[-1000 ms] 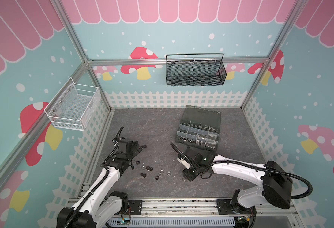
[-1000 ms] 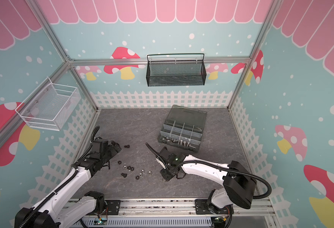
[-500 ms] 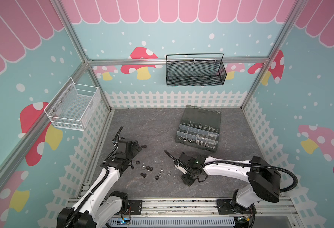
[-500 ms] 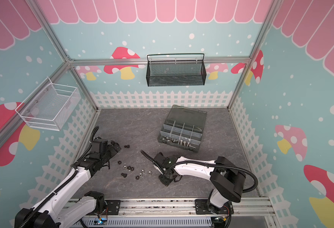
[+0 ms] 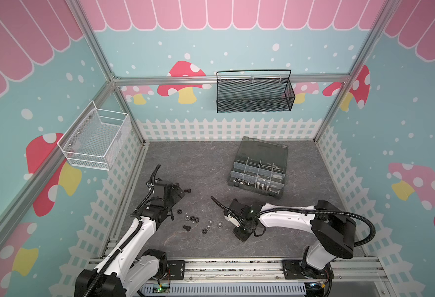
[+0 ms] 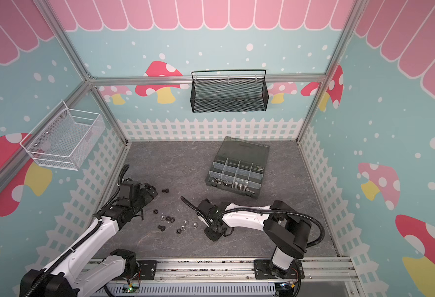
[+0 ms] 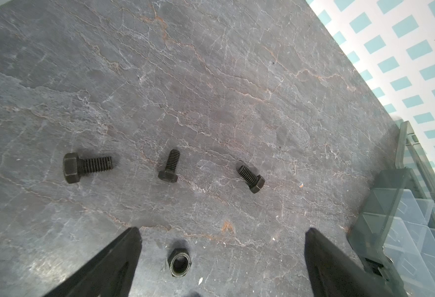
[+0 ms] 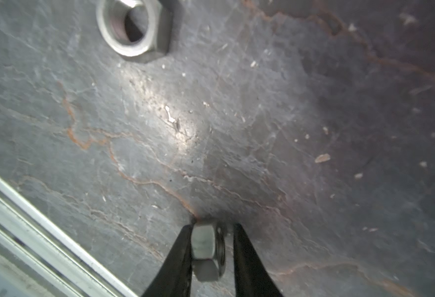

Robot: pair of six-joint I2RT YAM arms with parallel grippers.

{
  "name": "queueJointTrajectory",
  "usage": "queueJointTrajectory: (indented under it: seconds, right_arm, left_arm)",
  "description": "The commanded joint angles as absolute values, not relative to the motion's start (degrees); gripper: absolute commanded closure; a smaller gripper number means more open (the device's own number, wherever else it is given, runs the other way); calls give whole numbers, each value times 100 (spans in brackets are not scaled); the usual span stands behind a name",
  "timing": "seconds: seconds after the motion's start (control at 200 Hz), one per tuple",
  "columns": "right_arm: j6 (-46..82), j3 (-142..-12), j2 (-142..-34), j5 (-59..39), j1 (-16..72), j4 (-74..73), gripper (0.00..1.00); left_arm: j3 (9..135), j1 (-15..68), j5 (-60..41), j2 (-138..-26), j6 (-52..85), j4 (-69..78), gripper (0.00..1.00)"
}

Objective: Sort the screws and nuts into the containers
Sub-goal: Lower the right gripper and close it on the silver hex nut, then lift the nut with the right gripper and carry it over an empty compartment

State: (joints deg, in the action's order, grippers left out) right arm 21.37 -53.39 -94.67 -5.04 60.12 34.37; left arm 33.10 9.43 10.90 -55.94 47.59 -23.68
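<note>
Sorting is sitting partway: in both top views the organizer box point(image 5: 253, 190) is holding some silver hardware while loose nuts point(image 5: 193, 218) are lying on the table point(image 5: 198, 164). Only the right wrist view is showing the right gripper point(image 8: 212, 226) bracketing a silver nut point(image 8: 204, 246) on edge, one finger touching, the other just beside; a firm pinch cannot be told. The left gripper point(image 7: 222, 230) is hanging spread wide above a black nut point(image 7: 179, 262), three black screws point(image 7: 170, 167) beyond.

Black mesh basket point(image 5: 255, 93) and white wire basket point(image 5: 95, 141), seemingly bolted, hang on the walls
</note>
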Motion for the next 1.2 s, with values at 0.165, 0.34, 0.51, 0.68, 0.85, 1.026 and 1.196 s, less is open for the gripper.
queueJointTrajectory:
  seconds: [0.165, 0.34, 0.51, 0.68, 0.85, 1.026, 1.196]
  right_arm:
    - [2202, -5396, -9454, -482, 6069, 3427, 96]
    - [2443, -5513, -9219, 57, 6023, 3537, 100]
    - [2716, -5600, -8849, 486, 5663, 3534, 100]
    - [2799, -5544, -8366, 671, 4921, 3424, 100]
    - [2802, -5389, -7711, 827, 3990, 3123, 100]
    - [2756, -5313, -7357, 914, 3114, 2785, 100]
    - [2664, -5240, -7366, 687, 2278, 2432, 100]
  left_arm:
    - [3228, 877, 1074, -5620, 4834, -2280, 0]
    - [3235, 879, 1046, -5625, 4816, -2242, 0]
    - [3227, 875, 1012, -5634, 4791, -2181, 0]
    - [3247, 879, 936, -5669, 4733, -2092, 0]
    - [3306, 875, 863, -5717, 4667, -2058, 0]
    - [3314, 879, 826, -5722, 4676, -1997, 0]
    - [3338, 879, 825, -5713, 4667, -1970, 0]
